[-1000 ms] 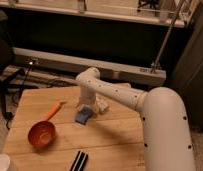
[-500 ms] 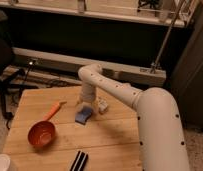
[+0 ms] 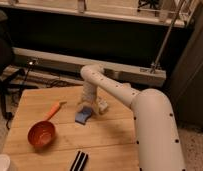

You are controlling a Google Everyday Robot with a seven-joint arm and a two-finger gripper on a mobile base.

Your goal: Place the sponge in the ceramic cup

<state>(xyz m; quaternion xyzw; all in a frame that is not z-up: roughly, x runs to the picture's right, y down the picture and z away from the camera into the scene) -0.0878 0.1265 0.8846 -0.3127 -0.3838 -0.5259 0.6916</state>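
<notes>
The white robot arm fills the lower right of the frame and reaches up and left, bending down over the middle of the picture. The wooden bench takes up the lower left and centre. On its left part lies a red bowl, with an orange carrot behind it pointing toward the upper right. A black striped block sits at the bottom edge, and the white ceramic cup shows only partly in the lower-left corner, well apart from everything else. A small white bottle lies near the centre, just right of the arm's wrist. The blue sponge rests flat on the bench at the centre of the frame, between the carrot and the bottle. The end effector hangs at a tilt directly above the sponge, fingers spread, holding nothing.
</notes>
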